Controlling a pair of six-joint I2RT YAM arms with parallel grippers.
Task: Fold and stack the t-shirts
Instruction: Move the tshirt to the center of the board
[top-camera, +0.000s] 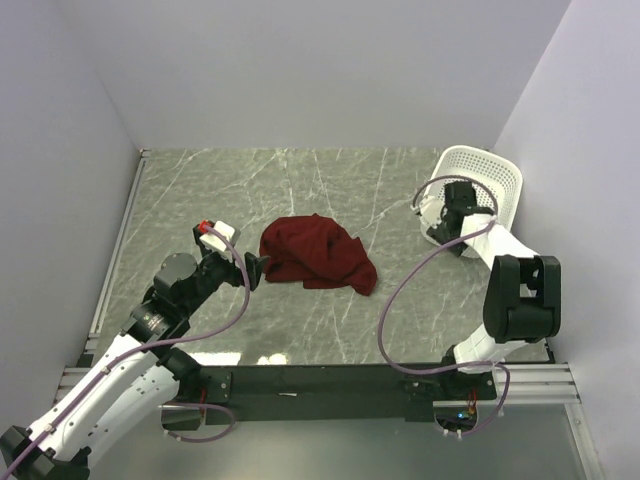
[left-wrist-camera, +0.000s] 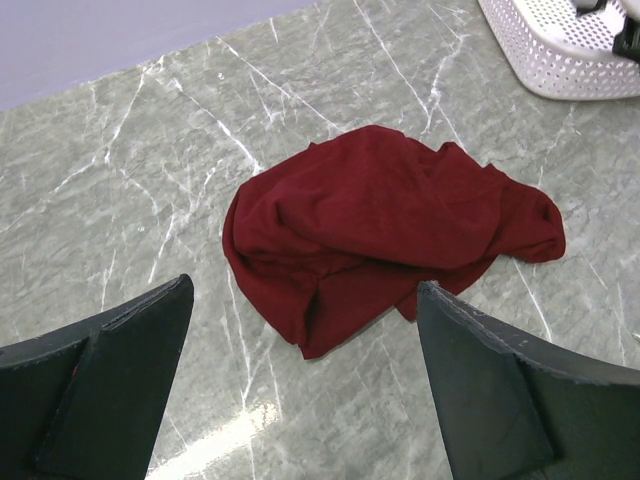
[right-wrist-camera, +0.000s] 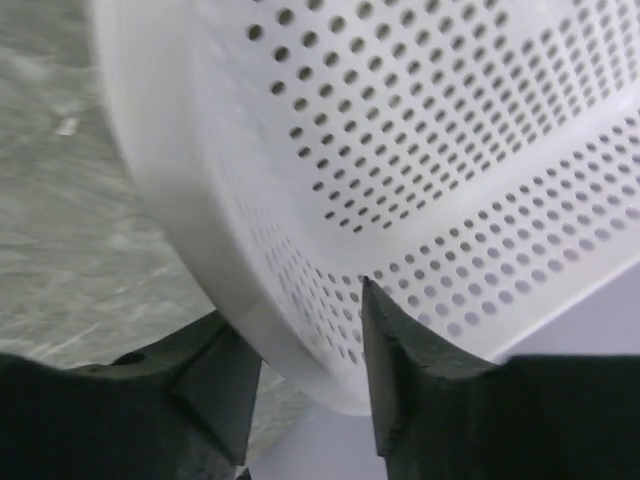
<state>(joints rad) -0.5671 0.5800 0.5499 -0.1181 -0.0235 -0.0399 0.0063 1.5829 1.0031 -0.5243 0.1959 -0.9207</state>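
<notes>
The one maroon t-shirt (top-camera: 318, 252) lies crumpled in a heap in the middle of the marble table; the left wrist view shows it bunched with folds (left-wrist-camera: 380, 220). No neck label shows. My left gripper (top-camera: 255, 268) is open and empty just left of the shirt's near-left edge, well above the table, and the wrist view shows its jaws wide apart in front of the heap (left-wrist-camera: 305, 300). My right gripper (top-camera: 452, 208) is partly open over the rim of the white mesh basket (top-camera: 490, 175), one finger inside the wall and one outside (right-wrist-camera: 300, 330). The basket is upright on its base.
The basket (right-wrist-camera: 400, 150) stands at the far right by the right wall, also at the top right of the left wrist view (left-wrist-camera: 560, 60). White walls close the table at the back and on both sides. A black rail (top-camera: 320, 380) runs along the near edge.
</notes>
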